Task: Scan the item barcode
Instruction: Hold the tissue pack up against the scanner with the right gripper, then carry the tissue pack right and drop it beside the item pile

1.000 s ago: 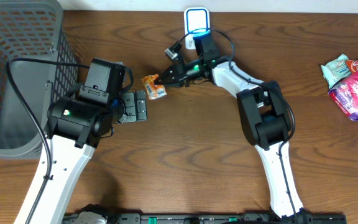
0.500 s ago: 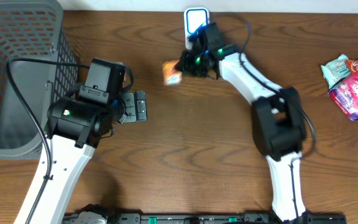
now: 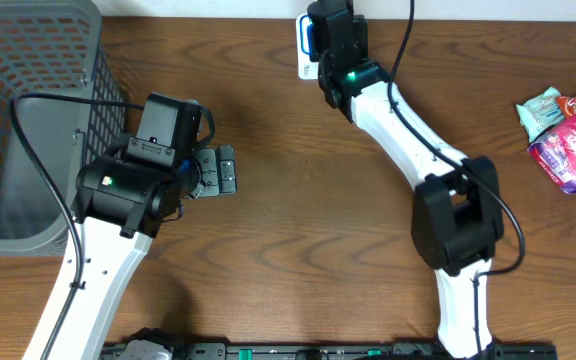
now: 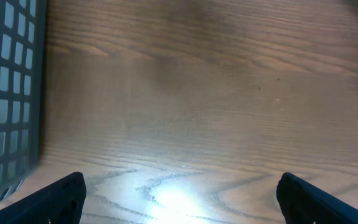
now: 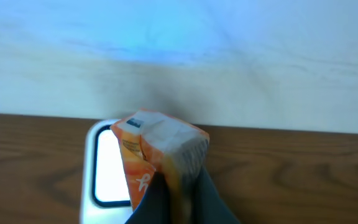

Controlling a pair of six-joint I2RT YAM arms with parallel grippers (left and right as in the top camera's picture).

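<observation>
Orange snack packet (image 5: pixel 160 146) is pinched in the clenched right claw (image 5: pixel 178 190) and held up to the scanner (image 5: pixel 107 165) just beyond the claw. Pickup is done; the scan is judged still pending. The left claw (image 4: pixel 182 202) is spread wide, empty.

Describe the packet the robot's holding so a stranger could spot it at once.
Go to the middle of the far edge of the table, where the white scanner sits. The right hand holds the packet in front of it. It's orange and white and pinched off the table, unlike the snacks lying at the right edge.
</observation>
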